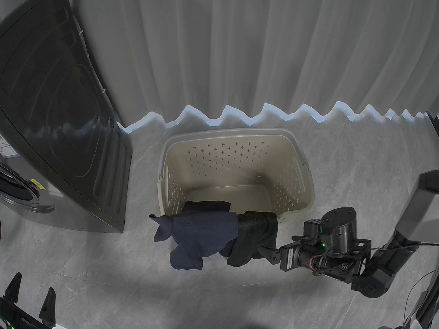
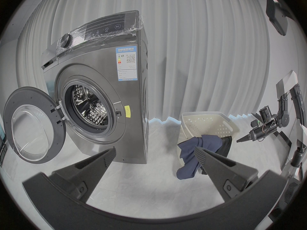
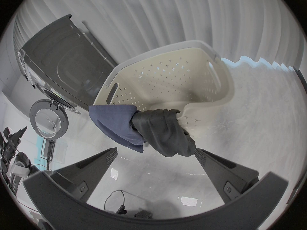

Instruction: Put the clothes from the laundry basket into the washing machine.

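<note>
My right gripper sits low and right of centre in the head view with its fingers spread and nothing between them, its tip right at the hanging edge of the black garment. That garment and the blue garment beside it are draped over the near rim of the laundry basket, spilling outward toward the bottom of the frame. I judge the step in hand to be the grab. To do it well I should push forward until a thick fold of black cloth lies between the fingers, not a thin hem, and close well below the rim so I pinch fabric and no plastic. The two garments overlap, so lifting one will probably drag the other, and I should raise them high enough to clear the rim. My left gripper waits spread and empty at the lower left corner. The washing machine fills the left edge, and in the left wrist view its door is swung open off the drum. Its corner stands between the basket and that opening. A pale curtain hangs behind.
</note>
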